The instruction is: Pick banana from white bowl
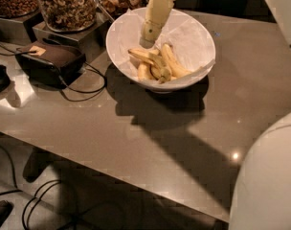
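Note:
The white bowl [193,32], wide and lined with crinkled white paper, stands at the back middle of the grey table. Several yellow bananas lie in its front half. The long curved banana [143,56] lies at the left of the pile, its darker end toward the middle. My gripper [147,42], cream-coloured, reaches down from the top edge into the left part of the bowl. Its tip is just above the banana's left part; I cannot tell whether it touches.
Glass jars of nuts [68,5] stand on a metal stand at the back left. A dark box [52,60] with cables lies left of the bowl. A white rounded robot part [270,181] fills the lower right. The table's front edge [117,178] runs diagonally.

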Robot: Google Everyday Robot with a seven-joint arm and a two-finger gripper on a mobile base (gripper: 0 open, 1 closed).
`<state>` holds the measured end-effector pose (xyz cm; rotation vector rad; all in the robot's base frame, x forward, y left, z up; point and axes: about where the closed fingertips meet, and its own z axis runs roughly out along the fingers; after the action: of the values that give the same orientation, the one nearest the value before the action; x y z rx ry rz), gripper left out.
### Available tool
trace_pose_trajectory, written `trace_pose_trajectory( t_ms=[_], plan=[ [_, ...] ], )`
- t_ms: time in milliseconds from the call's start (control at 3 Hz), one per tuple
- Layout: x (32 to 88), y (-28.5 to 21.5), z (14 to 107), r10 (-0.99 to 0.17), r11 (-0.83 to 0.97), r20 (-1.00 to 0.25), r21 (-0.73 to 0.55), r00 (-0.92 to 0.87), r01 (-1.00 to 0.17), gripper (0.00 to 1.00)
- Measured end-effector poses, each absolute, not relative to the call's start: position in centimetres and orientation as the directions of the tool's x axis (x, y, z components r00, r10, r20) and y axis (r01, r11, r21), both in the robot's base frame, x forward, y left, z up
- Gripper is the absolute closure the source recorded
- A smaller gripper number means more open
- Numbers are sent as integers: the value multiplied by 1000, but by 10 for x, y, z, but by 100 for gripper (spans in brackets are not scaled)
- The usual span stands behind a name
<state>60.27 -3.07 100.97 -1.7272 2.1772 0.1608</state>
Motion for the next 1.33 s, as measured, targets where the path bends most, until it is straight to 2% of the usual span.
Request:
trace_pose_trajectory(
  t_ms=[333,1333],
  plan=[
    [603,-31,1010,-919,248,-344,-130,-191,-960,0],
    [638,-16,986,-851,367,-409,-14,-330,-930,2]
  ],
)
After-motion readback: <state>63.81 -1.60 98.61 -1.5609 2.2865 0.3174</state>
